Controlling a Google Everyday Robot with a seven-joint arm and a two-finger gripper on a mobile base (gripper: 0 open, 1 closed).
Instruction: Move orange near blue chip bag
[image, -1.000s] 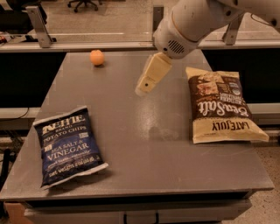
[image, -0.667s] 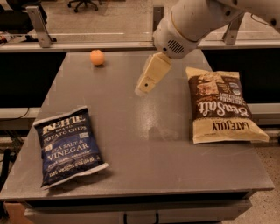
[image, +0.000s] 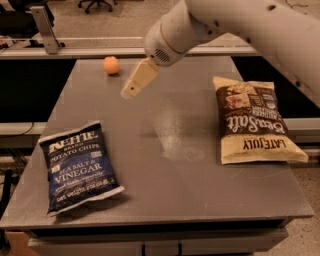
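The orange (image: 111, 65) is a small round fruit at the far left of the grey table (image: 165, 150). The blue chip bag (image: 79, 166) lies flat at the front left, with white "Sea Salt & Vinegar" lettering. My gripper (image: 132, 89) hangs from the white arm above the far middle of the table, a little right of the orange and in front of it, apart from it. Only cream-coloured fingers (image: 138, 80) show, seen from the side, with nothing held.
A brown-and-cream "Late July Sea Salt" bag (image: 252, 120) lies on the right side of the table. Behind the table run a metal rail (image: 60, 41) and floor with office chairs. The table's front edge is close to the camera.
The arm and gripper have moved left and slightly toward the orange. The orange and both bags have not moved.
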